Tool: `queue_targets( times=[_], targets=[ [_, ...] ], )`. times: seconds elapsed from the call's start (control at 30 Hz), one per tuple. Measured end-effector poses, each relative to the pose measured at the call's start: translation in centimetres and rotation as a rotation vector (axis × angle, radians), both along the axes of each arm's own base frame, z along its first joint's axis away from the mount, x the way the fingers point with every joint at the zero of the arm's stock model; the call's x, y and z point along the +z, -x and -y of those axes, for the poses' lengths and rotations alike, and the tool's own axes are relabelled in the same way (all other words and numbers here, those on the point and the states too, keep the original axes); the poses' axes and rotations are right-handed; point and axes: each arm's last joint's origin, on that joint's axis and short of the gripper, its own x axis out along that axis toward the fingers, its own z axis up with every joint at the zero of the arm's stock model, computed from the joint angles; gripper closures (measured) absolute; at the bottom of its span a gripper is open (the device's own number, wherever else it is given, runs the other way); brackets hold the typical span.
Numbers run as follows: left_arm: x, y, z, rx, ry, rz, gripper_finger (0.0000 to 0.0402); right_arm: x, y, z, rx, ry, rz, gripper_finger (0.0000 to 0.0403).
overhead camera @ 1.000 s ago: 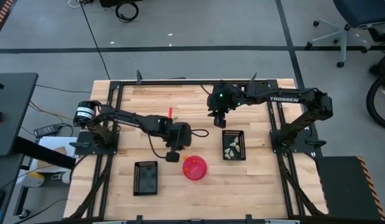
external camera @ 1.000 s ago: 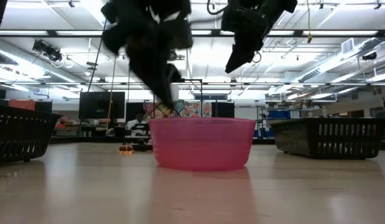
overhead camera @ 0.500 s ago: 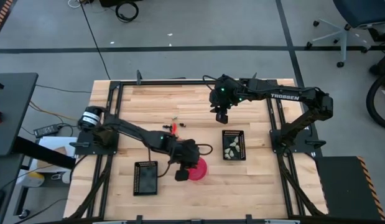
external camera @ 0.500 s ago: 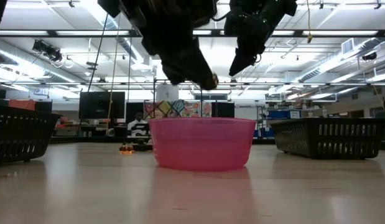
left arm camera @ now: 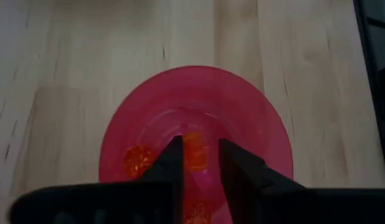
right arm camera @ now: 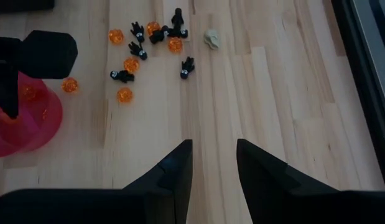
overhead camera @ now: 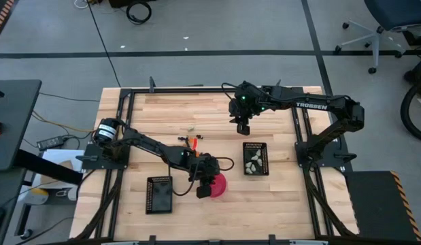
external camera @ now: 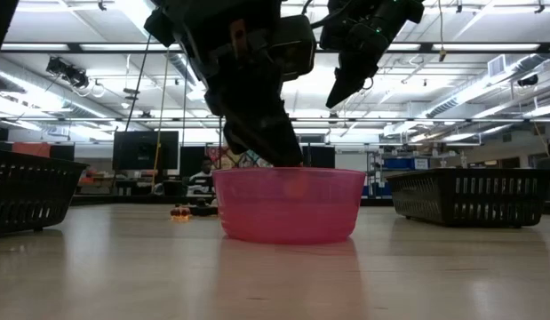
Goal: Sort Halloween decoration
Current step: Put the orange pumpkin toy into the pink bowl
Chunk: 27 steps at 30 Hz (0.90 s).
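My left gripper (left arm camera: 200, 148) hangs open over the pink-red bowl (left arm camera: 242, 112), its fingertips (external camera: 282, 158) down at the rim. An orange piece (left arm camera: 193, 154) shows between the fingertips and lower, through the bowl wall (external camera: 297, 185). Other orange pieces (left arm camera: 137, 160) lie in the bowl. Loose orange and black pieces (right arm camera: 148, 43) and a pale piece (right arm camera: 211, 38) lie on the table beyond the bowl. My right gripper (right arm camera: 214, 155) is open above bare wood, toward the far right of that pile (overhead camera: 190, 139).
A black grid tray (overhead camera: 160, 194) sits left of the bowl (overhead camera: 217, 185). Another black tray (overhead camera: 255, 158), to the right, holds pale pieces. In the low view the trays stand at both sides (external camera: 470, 196) (external camera: 26, 191). Bare wood lies between the pile and the right tray.
My left gripper swung from near the loose pile toward the table's near edge and came over the bowl, then dropped to its rim. Half a second ago an orange piece sat at its fingertips; now that piece shows down inside the bowl.
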Motion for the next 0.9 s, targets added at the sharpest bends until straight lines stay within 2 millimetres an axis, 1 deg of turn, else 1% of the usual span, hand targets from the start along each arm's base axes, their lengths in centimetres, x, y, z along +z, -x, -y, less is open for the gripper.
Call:
queue_targets(
  times=[0.13, 0.2, 0.3, 0.4, 0.57, 0.7, 0.83, 0.9],
  targets=[
    [0.2, 0.0, -0.5, 0.002, 0.026, -0.003, 0.0286, 0.0, 0.0, -0.1, 0.011, -0.021, 0.007, 0.0274],
    [0.8, 0.0, -0.8, -0.01, 0.063, 0.005, 0.0278, 0.0, 0.0, -0.1, 0.007, -0.027, 0.008, 0.0274],
    [2.0, 0.6, -1.6, -0.006, 0.091, -0.01, 0.0275, 0.1, -0.1, -0.1, 0.002, -0.029, 0.016, 0.0274],
    [2.9, 1.8, -2.5, -0.007, 0.028, -0.071, 0.0279, 0.1, -0.2, 0.0, -0.005, -0.031, 0.029, 0.0274],
    [3.4, 3.7, -3.1, -0.1, -0.15, -0.166, 0.0284, 0.3, -0.4, 0.0, -0.029, -0.043, 0.062, 0.0274],
    [3.1, 4.2, -3.4, -0.186, -0.251, -0.189, 0.0285, 0.4, -0.5, 0.0, -0.058, -0.063, 0.08, 0.0274],
    [0.9, 5.1, -3.6, -0.287, -0.313, -0.218, 0.0285, 0.5, -0.6, 0.1, -0.088, -0.085, 0.097, 0.0274],
    [0.2, 5.2, -3.8, -0.297, -0.329, -0.197, 0.0282, 0.6, -0.7, 0.1, -0.104, -0.097, 0.1, 0.0274]
  ],
)
